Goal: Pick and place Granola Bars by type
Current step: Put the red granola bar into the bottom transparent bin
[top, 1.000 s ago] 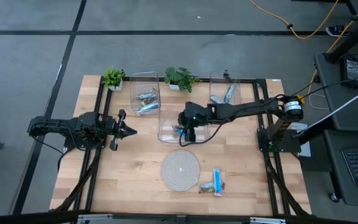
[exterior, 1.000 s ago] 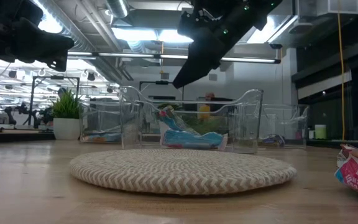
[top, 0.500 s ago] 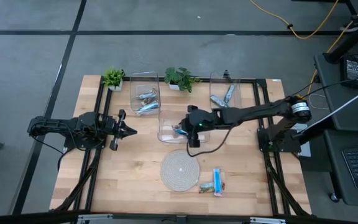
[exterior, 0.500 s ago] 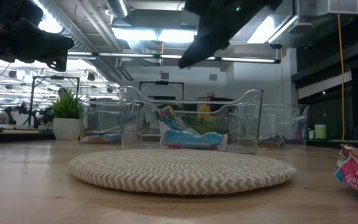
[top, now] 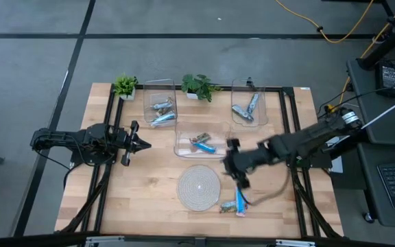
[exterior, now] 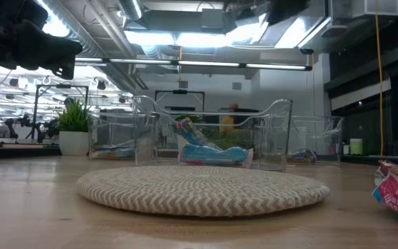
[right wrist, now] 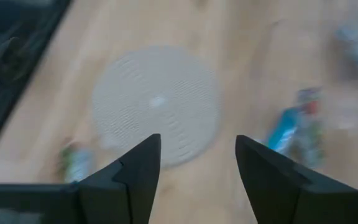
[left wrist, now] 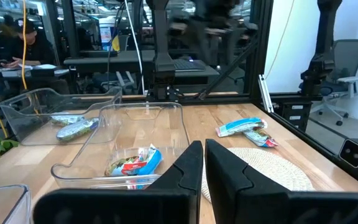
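Observation:
Two loose Granola Bars lie on the table right of the mat: a bright blue one [top: 241, 197] and a red/green one [top: 228, 206]; both show in the left wrist view [left wrist: 244, 127]. Blue bars lie in the middle clear bin [top: 201, 143] [exterior: 209, 153]. Silvery-green bars lie in the far-left bin [top: 161, 110] and the far-right bin [top: 247, 108]. My right gripper [top: 237, 171] [right wrist: 197, 146] is open and hangs in the air between the middle bin and the loose bars, holding nothing. My left gripper [top: 142, 144] [left wrist: 202, 149] is shut and waits at the table's left.
A round woven mat [top: 199, 186] [exterior: 202, 187] lies near the table's middle front. Two small potted plants [top: 125, 86] [top: 199, 86] stand at the far edge. A black frame rail [top: 290, 130] runs along the right side. Bare wood lies between my left gripper and the mat.
My right gripper has risen from over the middle bin, going up out of the low view, and has swung toward the table's near right, ending above the bare wood beside the mat. The bars in the bin have stayed where they lay.

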{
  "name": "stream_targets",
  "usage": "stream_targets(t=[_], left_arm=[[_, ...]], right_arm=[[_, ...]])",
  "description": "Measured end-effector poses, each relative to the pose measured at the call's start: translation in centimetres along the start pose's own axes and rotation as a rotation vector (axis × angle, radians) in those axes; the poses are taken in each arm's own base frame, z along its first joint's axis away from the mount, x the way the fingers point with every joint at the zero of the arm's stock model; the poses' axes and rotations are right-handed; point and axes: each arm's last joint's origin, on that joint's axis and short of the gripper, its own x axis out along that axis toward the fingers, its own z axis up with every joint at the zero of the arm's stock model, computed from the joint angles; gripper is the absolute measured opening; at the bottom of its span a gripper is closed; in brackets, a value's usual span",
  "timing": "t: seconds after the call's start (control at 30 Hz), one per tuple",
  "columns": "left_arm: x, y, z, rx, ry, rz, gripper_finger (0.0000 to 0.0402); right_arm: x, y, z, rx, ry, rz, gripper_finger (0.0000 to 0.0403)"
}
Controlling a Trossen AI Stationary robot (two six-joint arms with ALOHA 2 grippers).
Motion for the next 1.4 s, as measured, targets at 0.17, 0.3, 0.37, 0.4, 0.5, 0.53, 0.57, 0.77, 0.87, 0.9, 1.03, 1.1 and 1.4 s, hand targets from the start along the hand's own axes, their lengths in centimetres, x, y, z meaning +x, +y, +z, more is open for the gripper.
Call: stream_targets(t=[0.17, 0.3, 0.37, 0.4, 0.5, 0.53, 0.57, 0.77, 0.87, 0.9, 1.03, 1.1, 1.4], left_arm=[[0.0, 0.0, 0.0, 0.000, -0.001, 0.000, 0.0015], [0.0, 0.0, 0.0, 0.000, 0.000, 0.000, 0.0013], [0.0, 0.0, 0.0, 0.000, 0.000, 0.000, 0.0011], [0.0, 0.0, 0.0, 0.000, 0.000, 0.000, 0.0011], [0.0, 0.0, 0.0, 0.000, 0.000, 0.000, 0.0012], [0.0, 0.0, 0.0, 0.000, 0.000, 0.000, 0.0013], [0.0, 0.0, 0.0, 0.000, 0.000, 0.000, 0.0013], [0.0, 0.0, 0.0, 0.000, 0.000, -0.001, 0.0010], [0.0, 0.0, 0.0, 0.000, -0.001, 0.000, 0.0011], [0.0, 0.0, 0.0, 0.000, 0.000, 0.000, 0.0012], [0.0, 0.0, 0.0, 0.000, 0.000, 0.000, 0.0015], [0.0, 0.0, 0.0, 0.000, 0.000, 0.000, 0.0015], [0.0, 0.0, 0.0, 0.000, -0.001, 0.000, 0.0013]], right_arm=[[-1.0, 5.2, -1.3, -0.050, 0.063, 0.107, 0.0210], [-2.0, 8.0, -2.0, -0.100, 0.059, 0.171, 0.0210], [-2.4, 8.9, -2.2, -0.131, 0.054, 0.182, 0.0210], [-2.5, 9.3, -2.3, -0.145, 0.051, 0.184, 0.0210], [-2.8, 9.8, -2.5, -0.177, 0.045, 0.193, 0.0210], [-2.8, 9.9, -2.5, -0.190, 0.042, 0.195, 0.0211], [-2.8, 9.9, -2.5, -0.196, 0.038, 0.195, 0.0213], [-2.8, 9.9, -2.4, -0.219, 0.032, 0.196, 0.0248], [-2.2, 10.2, -2.6, -0.240, 0.049, 0.196, 0.0274], [-1.8, 10.3, -2.6, -0.249, 0.060, 0.195, 0.0281], [0.4, 11.1, -3.2, -0.321, 0.121, 0.185, 0.0297], [1.6, 11.6, -3.6, -0.356, 0.158, 0.179, 0.0298], [5.7, 13.1, -5.4, -0.364, 0.314, 0.235, 0.0299]])
